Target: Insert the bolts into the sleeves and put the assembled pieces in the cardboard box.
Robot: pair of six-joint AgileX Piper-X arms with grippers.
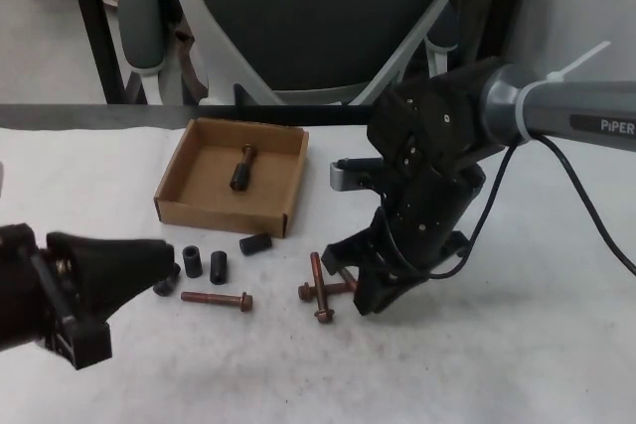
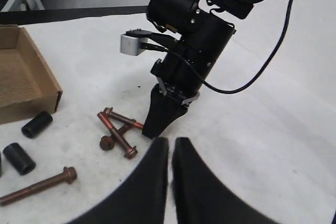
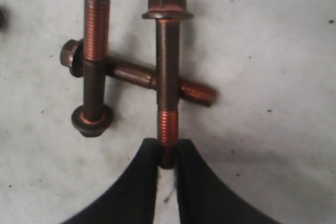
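The gripped bolt (image 3: 168,72) is copper-coloured metal with a flanged hex head, a smooth shank and a threaded end. It lies near the middle of the white, felt-like bench surface (image 1: 497,364). The right gripper (image 3: 167,153) pinches its threaded tip between two black, curved fingers. This bolt crosses over a slanted bolt (image 3: 136,74) of the same make. A third bolt (image 3: 94,61) lies alongside the gripped one with its head pointing the opposite way, and it also crosses the slanted one.

Toward the surface's left edge, a lone bolt (image 1: 216,298) lies flat. Four short, black, tubular sleeves (image 1: 218,266) sit in a loose row between it and the cardboard box (image 1: 221,215). The box is shallow and open-topped, made of brown corrugated board, and stands near the far edge. It holds one assembled piece (image 1: 241,168), a bolt seated in a dark sleeve.

Near the front left corner is the left gripper (image 2: 170,148). Its smooth black fingers are drawn together to a thin slit with nothing between them.
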